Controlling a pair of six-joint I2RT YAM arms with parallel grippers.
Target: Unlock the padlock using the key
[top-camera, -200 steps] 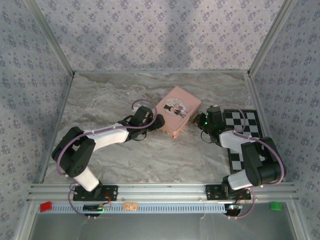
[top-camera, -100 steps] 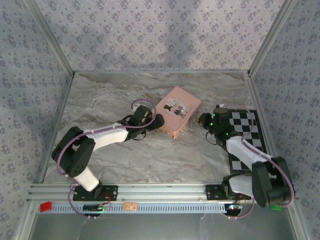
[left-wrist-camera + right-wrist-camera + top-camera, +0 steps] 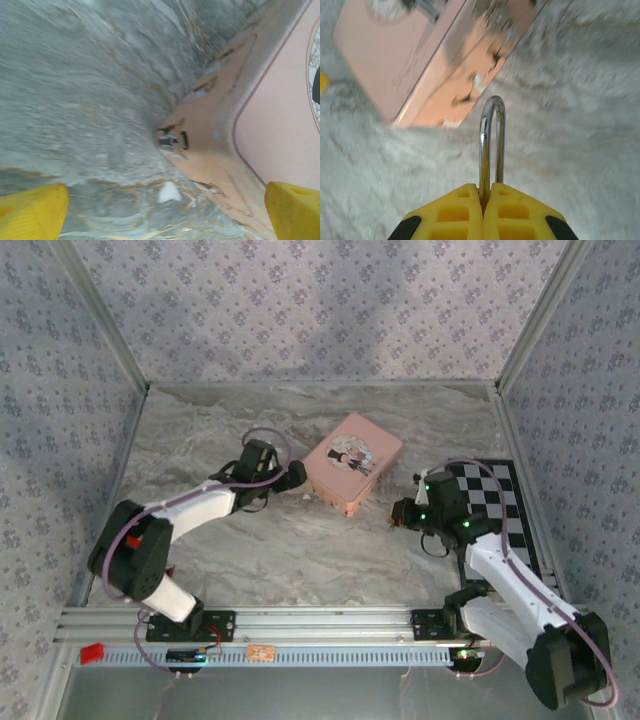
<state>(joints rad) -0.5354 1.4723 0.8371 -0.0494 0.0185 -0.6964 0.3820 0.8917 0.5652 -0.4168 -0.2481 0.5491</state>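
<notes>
Padlock [image 3: 482, 150] sits pinched in the right gripper [image 3: 482, 192], whose fingers are pressed together on it. Its shackle [image 3: 493, 102] projects straight ahead of the fingertips, long axis in line with the gripper, pointing toward the tin [image 3: 395, 60]. The left gripper [image 3: 162, 212], fingers spread, faces the tin corner, close by. The key cannot be identified.

worktop [image 3: 300, 550] showing grey marbling | tin [image 3: 352, 462] showing pink | mat [image 3: 500, 480] at right showing black-white checks | padlock [image 3: 492, 145] shackle gleaming silver | right end effector [image 3: 483, 202] showing yellow
</notes>
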